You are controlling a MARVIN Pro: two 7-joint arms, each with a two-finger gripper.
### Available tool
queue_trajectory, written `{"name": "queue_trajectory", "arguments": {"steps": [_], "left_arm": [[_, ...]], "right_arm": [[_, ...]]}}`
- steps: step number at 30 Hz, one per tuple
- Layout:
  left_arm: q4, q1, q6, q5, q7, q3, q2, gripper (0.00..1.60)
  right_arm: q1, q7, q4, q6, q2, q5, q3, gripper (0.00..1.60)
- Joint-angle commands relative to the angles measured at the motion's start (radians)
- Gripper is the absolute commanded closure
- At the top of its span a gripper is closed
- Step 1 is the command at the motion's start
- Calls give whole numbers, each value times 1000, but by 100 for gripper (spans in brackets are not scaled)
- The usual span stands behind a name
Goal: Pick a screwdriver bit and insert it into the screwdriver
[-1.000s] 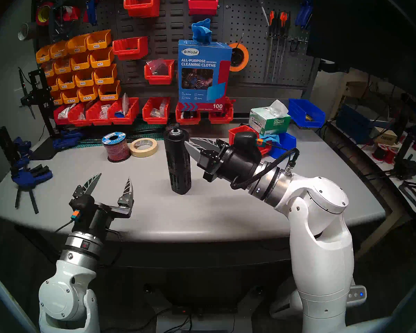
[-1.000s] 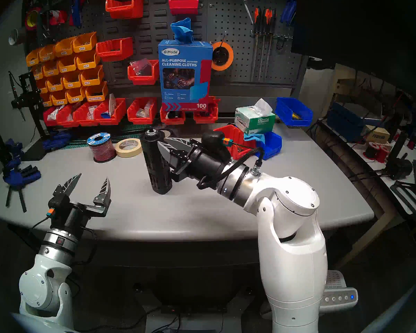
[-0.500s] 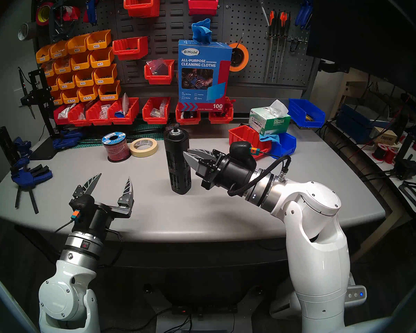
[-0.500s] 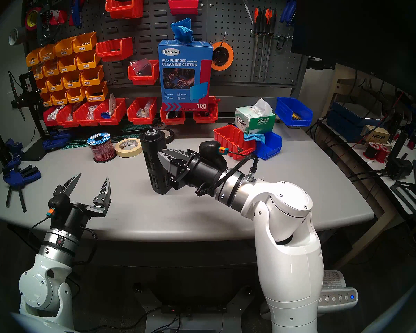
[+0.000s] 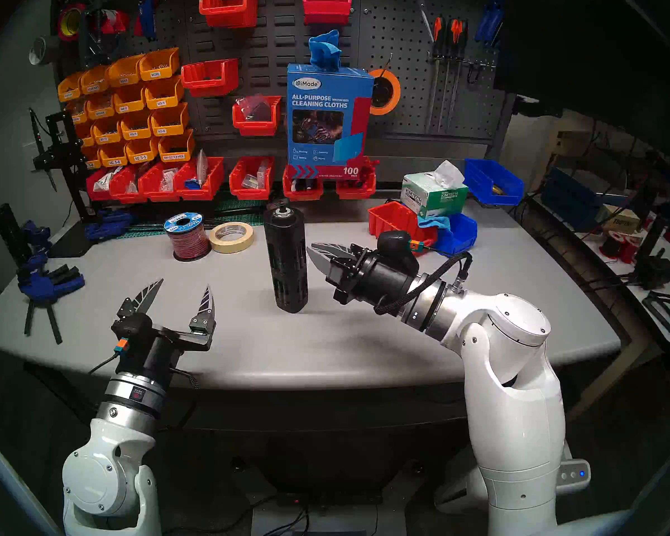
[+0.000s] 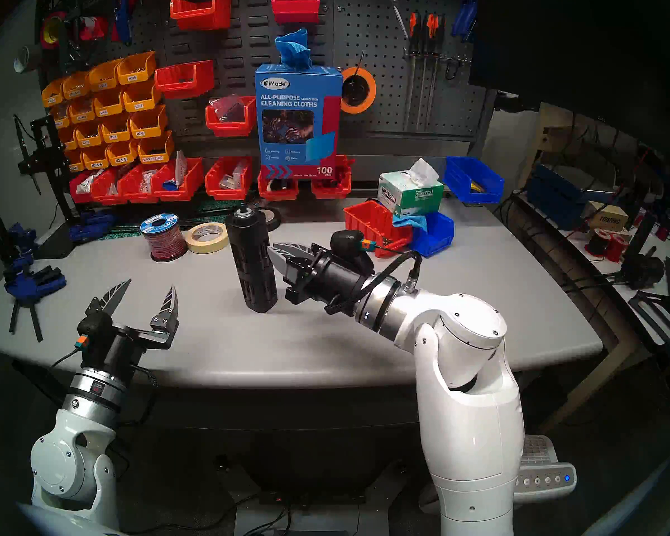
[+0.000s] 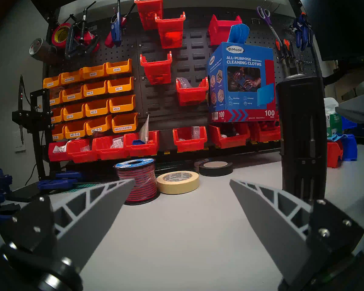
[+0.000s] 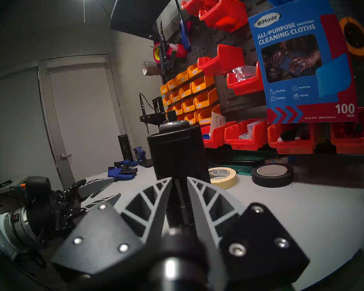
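From the left head view, the tall black screwdriver (image 5: 287, 260) stands straight up on the grey table (image 5: 364, 349). The right claw (image 5: 313, 253) lies level, with its tips just beside the screwdriver's right side. If it pushes in crooked, it could knock the screwdriver over, because nothing is holding it. The left claw (image 5: 182, 291) is wide open with nothing in it, well away on the screwdriver's left and too far off to catch it. The right head view shows the same thing, and there I cannot tell whether the tips touch the screwdriver. In the left wrist view, a thin screwdriver bit (image 7: 312, 137) sits upright in a long slot on the screwdriver's side. It is very skinny, so it could slip out of a pinch and roll away. In the right wrist view, the right claw is nearly closed, with only a thin gap, and I see nothing held in it. The gap lines up with a slot, but if it is a bit off, the tips would hit the screwdriver's wall instead.
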Motion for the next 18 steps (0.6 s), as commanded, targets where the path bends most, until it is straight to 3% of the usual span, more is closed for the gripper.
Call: {"name": "queue_trajectory", "arguments": {"steps": [1,18], "left_arm": [[-32,-7,-9,-2,-1,2,1,0],[-32,-9,-8,-1,-6,0,-5,0]], "right_arm": [[47,4,9,0,-5,3,-10,88],[99,21,61,4,6,1,-9,92]]}}
